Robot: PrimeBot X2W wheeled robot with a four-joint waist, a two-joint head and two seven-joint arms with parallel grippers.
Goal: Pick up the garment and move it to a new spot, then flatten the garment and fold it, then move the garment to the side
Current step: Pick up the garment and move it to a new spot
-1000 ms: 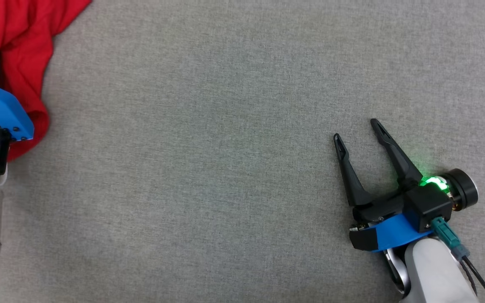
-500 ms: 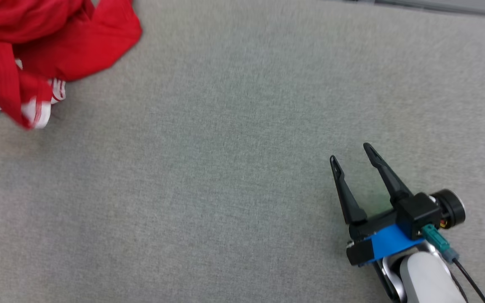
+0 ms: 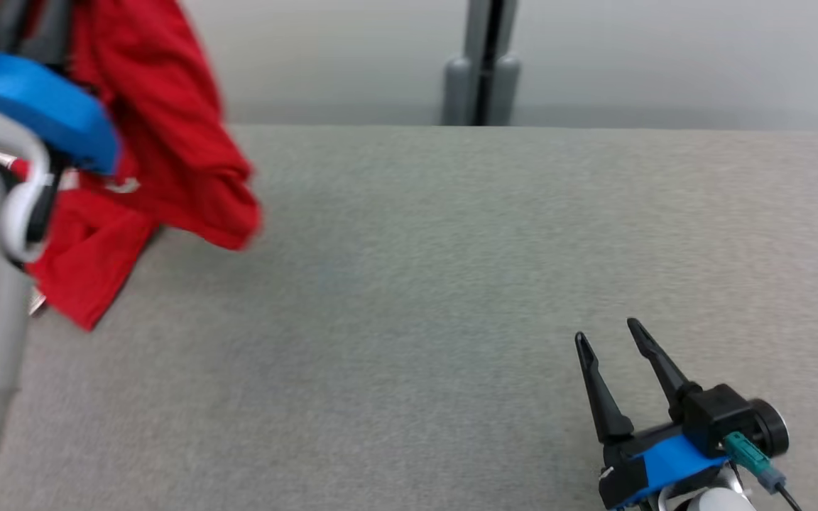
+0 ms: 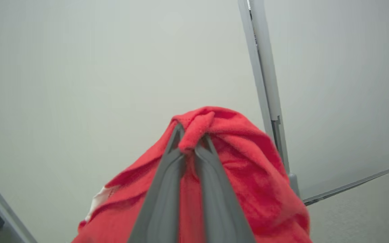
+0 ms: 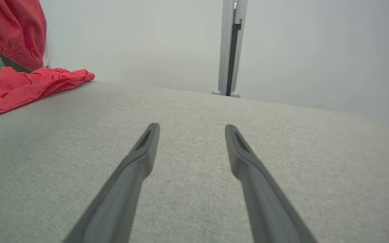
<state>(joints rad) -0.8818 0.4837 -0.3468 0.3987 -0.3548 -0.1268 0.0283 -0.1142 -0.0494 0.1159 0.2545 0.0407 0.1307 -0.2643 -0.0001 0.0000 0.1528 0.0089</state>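
The red garment (image 3: 167, 135) hangs at the upper left of the head view, lifted by my left arm, its lower folds trailing on the grey table (image 3: 416, 284). In the left wrist view my left gripper (image 4: 191, 138) is shut on a bunched fold of the red garment (image 4: 241, 158), which drapes over both fingers. The right wrist view has the garment (image 5: 29, 84) at its far left, part hanging, part lying on the table. My right gripper (image 3: 611, 337) hovers low over the table at the lower right, open, nothing between its fingers (image 5: 147, 141).
The table's far edge (image 3: 522, 129) runs across the head view, with a pale wall behind it. A grey upright post (image 3: 483, 64) stands behind that edge near the middle. Bare grey cloth surface stretches between the garment and my right gripper.
The head camera has tilted up, bringing the table's far edge and wall into view. My left arm has risen with the garment, which now hangs instead of lying crumpled. The right gripper stays open.
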